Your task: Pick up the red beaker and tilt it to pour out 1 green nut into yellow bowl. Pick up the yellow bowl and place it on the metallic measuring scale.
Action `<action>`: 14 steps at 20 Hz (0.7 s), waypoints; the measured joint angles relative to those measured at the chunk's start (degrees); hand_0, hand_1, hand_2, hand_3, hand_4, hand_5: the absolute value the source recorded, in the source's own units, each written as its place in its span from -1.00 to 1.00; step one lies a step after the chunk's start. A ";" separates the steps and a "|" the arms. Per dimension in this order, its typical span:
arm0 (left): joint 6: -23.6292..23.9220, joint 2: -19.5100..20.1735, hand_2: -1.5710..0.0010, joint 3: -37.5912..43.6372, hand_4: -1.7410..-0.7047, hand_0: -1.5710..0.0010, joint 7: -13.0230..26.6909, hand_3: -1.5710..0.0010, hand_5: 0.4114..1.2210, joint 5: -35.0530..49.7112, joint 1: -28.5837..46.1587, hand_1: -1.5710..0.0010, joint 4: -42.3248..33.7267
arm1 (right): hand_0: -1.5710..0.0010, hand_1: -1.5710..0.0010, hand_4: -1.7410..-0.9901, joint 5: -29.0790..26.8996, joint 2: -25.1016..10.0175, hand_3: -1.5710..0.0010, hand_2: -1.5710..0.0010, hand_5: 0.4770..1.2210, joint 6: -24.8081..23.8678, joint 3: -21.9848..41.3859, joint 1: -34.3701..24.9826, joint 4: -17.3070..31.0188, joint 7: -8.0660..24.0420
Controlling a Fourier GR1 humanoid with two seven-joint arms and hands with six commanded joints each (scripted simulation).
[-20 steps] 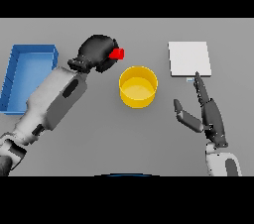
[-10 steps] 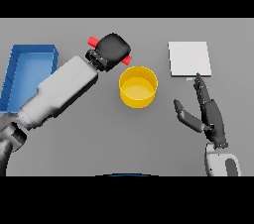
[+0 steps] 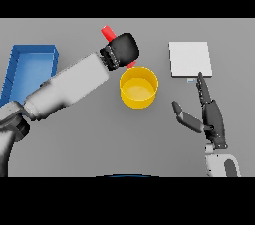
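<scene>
There was one red beaker point(image 3: 106, 32), one yellow bowl point(image 3: 139, 87), one pale square scale point(image 3: 190, 58) and one blue tray point(image 3: 31, 58) on one grey table point(image 3: 99, 134). Two hands showed: one left hand point(image 3: 122, 50), one right hand point(image 3: 208, 114).

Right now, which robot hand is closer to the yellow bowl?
The left. The left robot hand holds the red beaker tilted right above the yellow bowl's back rim. The right robot hand sits open, off to the bowl's right.
</scene>
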 measured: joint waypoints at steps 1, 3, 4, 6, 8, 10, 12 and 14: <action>-1.06 0.08 -1.00 -1.06 -0.99 -1.00 -0.50 -0.98 1.00 -0.88 -0.55 -1.00 -0.36 | 1.00 1.00 0.58 -0.71 -0.31 1.00 1.00 -0.76 0.33 -0.58 -0.45 0.72 0.25; -0.51 -0.25 -1.00 -3.23 -0.99 -1.00 -1.24 -0.99 1.00 -3.13 -1.29 -1.00 0.10 | 1.00 1.00 0.62 -1.25 0.08 1.00 1.00 -0.76 0.40 -0.63 -0.83 0.73 0.07; 0.09 -0.68 -1.00 -4.10 -0.99 -1.00 -1.73 -0.99 1.00 -4.23 -2.01 -1.00 1.31 | 1.00 1.00 0.63 -1.25 0.05 1.00 1.00 -0.76 0.46 -0.59 -0.23 0.55 -0.71; 1.43 -1.23 -1.00 -5.95 -0.99 -1.00 -3.18 -0.99 1.00 -6.36 -3.41 -1.00 2.74 | 1.00 1.00 0.62 -1.00 -0.22 1.00 1.00 -0.74 0.19 -0.74 -0.32 0.14 0.47; 2.16 -1.77 -1.00 -7.56 -0.98 -1.00 -3.93 -1.00 1.00 -8.22 -4.23 -1.00 4.06 | 1.00 1.00 0.61 0.19 -0.34 1.00 1.00 -0.73 0.23 0.07 0.49 -0.07 -0.94; 2.24 -1.96 -1.00 -9.03 -0.98 -1.00 -4.08 -1.00 1.00 -10.08 -5.33 -1.00 4.23 | 1.00 1.00 0.62 -1.02 -0.31 1.00 1.00 -0.73 0.34 -0.73 -0.79 0.46 0.36; 2.12 -2.77 -1.00 -10.25 -0.98 -1.00 -4.54 -1.00 1.00 -11.63 -6.85 -1.00 3.98 | 1.00 1.00 0.63 -0.43 0.05 1.00 1.00 -0.74 -0.08 -0.41 -0.65 0.44 -0.25; 2.84 -2.78 -1.00 -11.50 -0.98 -1.00 -6.19 -1.00 1.00 -13.40 -9.44 -1.00 4.13 | 1.00 1.00 0.61 -0.47 -0.04 1.00 1.00 -0.75 -0.09 -0.51 -0.41 0.38 -0.49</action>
